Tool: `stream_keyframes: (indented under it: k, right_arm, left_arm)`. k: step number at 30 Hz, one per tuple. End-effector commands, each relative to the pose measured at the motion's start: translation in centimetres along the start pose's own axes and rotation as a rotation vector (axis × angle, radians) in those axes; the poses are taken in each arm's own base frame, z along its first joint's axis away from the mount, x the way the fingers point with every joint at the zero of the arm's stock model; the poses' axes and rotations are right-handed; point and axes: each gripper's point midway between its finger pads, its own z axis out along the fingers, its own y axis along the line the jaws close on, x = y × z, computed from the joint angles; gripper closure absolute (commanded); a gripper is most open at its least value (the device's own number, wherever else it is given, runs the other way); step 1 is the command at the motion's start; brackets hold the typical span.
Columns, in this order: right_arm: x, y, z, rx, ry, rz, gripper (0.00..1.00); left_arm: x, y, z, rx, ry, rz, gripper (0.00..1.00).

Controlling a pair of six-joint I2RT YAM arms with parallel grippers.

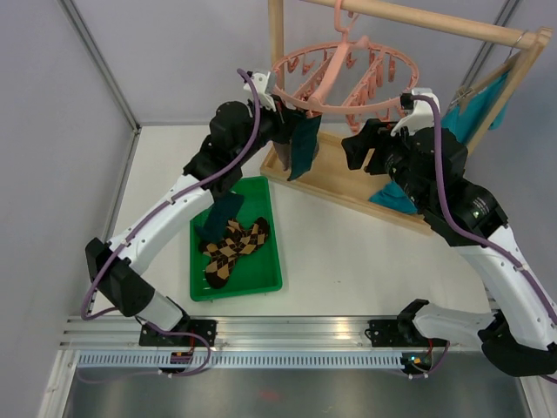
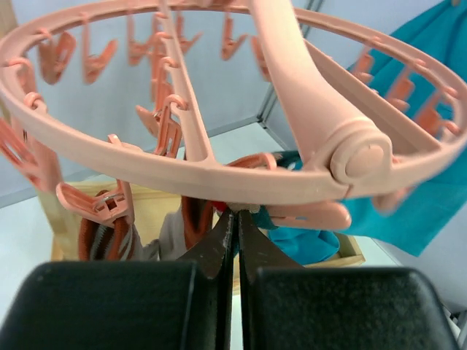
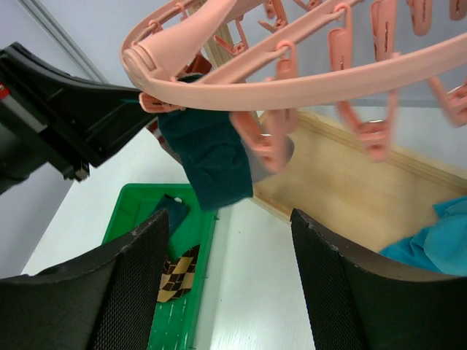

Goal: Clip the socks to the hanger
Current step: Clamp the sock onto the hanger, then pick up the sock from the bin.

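Socks (image 1: 231,248) lie in a green tray (image 1: 261,277) on the table (image 1: 348,252) in the overhead view, while one teal sock (image 1: 303,146) hangs at the hanger (image 1: 326,80) rim, where the left end effector (image 1: 280,115) reaches. Left wrist view: its jaws are closed under the ring, whether on fabric is unclear. Right wrist view: the right end effector (image 3: 230,219) gapes below, so clipping looks under way; next, the peg (image 3: 157,102) must bite before release.

Pale grey walls (image 1: 174,52) enclose a white table (image 1: 348,261).
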Motion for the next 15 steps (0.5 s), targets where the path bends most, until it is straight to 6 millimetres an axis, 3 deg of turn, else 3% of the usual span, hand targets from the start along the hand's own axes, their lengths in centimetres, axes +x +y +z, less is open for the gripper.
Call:
stream_keyframes:
  k: [1,15]
  right_arm:
    - [-0.2,-0.7,-0.9,0.022,-0.012,-0.006,0.26]
    - [0.8,-1.0,-1.2,0.017,0.015,-0.034,0.26]
  left_arm:
    - [-2.0,0.7,0.4,-0.004,-0.002,-0.041,0.98]
    - [-2.1,5.5,2.7,-0.079,0.069,-0.127,0.98]
